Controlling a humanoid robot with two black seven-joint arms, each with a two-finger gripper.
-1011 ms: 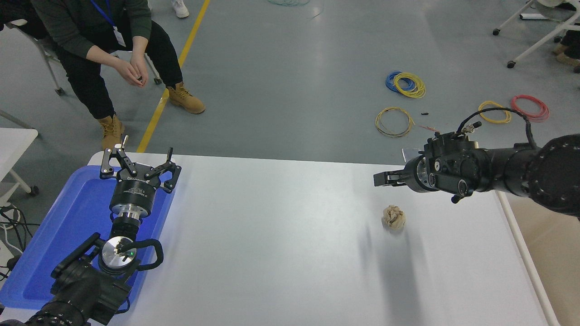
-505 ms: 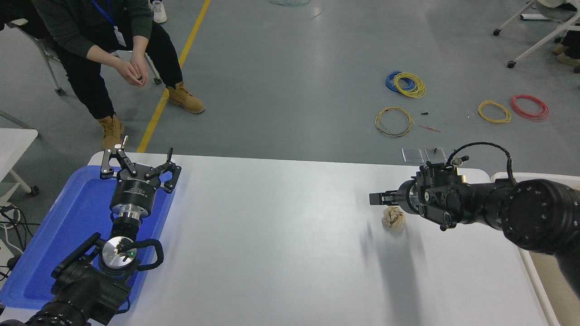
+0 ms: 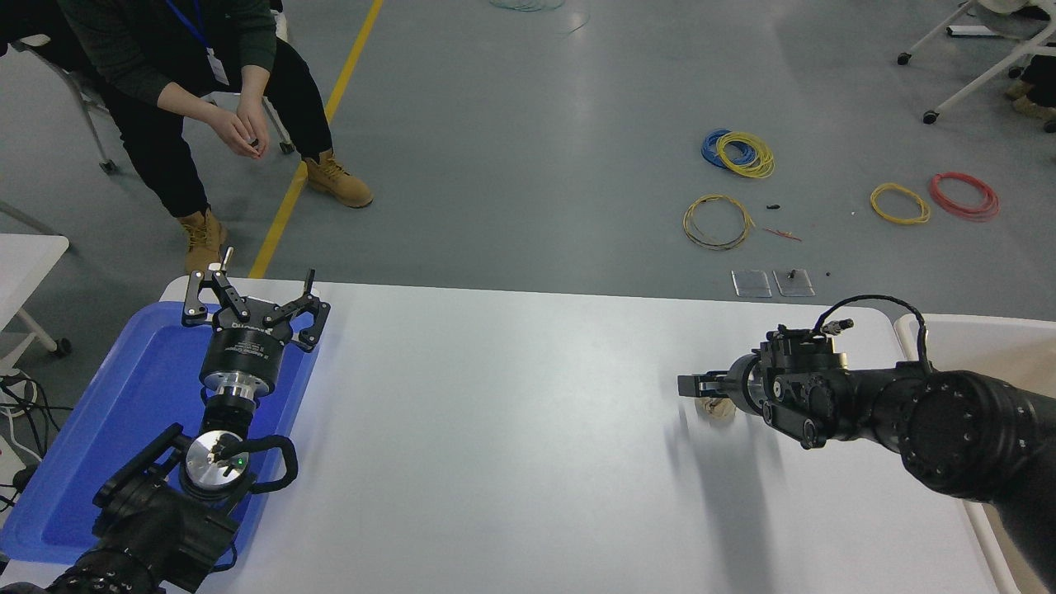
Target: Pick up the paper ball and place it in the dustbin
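Nearest you, at the lower left, the left hand (image 3: 254,307) sits parked over the blue tray (image 3: 124,412), its fingers spread wide and holding nothing. It has no part in this.

Across the white table (image 3: 495,429), your right hand (image 3: 691,385) reaches in from the right edge and lies low, pointing left. It sits right on top of the paper ball (image 3: 716,409) from this angle, so only a sliver of tan paper shows beneath and just behind the fingertips. You cannot tell from here whether the fingers are parted or closed, nor whether they straddle the ball or merely hover over it; the arm hides that.

Treat the ball as very light and soft. Crumpled paper like this should give under the fingers, so a firm squeeze will not hurt it, but it will probably skate away on the smooth table if one fingertip nudges it first. Take it across its widest middle, one finger on each side, with the fingertips down close to the table so it cannot pop out underneath. The wrinkles should offer plenty of grip once you close.

The dustbin (image 3: 914,323) stands just past the table's right end, its white rim showing beside your forearm, so the carry should be short.

Farther off, a person (image 3: 190,74) sits at the far left, hands together, well clear. Coils of wire (image 3: 737,153) lie on the grey floor (image 3: 536,124) beyond.
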